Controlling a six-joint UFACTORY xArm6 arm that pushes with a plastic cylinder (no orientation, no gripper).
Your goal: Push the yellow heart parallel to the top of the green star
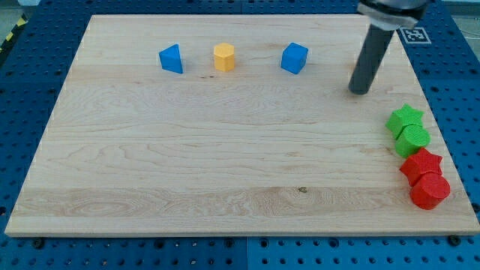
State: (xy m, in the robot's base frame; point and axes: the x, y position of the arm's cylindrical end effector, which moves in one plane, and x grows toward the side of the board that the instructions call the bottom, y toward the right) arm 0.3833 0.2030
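The yellow heart is not plainly seen: only a thin warm-coloured sliver shows at the left edge of the dark rod, near the view's top right, and it is judged that the heart is hidden behind the rod there. If so, it lies up and to the view's left of the green star [406,118], near it but apart. The heart is expected to be light, rigid and fairly slippery on the smooth wooden board [225,172], so it is likely to swivel if struck off-centre; it is best pushed squarely through its middle on a broad side. My tip [360,91] is set down just beside that sliver, above and left of the star. Nothing is grasped, since the rod has no jaws and can only push. A green cylinder [412,139] touches the star from below, followed by a red star [421,163] and a red cylinder [430,191]. Well apart along the view's top sit a blue cube [294,58], a yellow pentagon-like block [223,57] and a blue triangular block [172,58].
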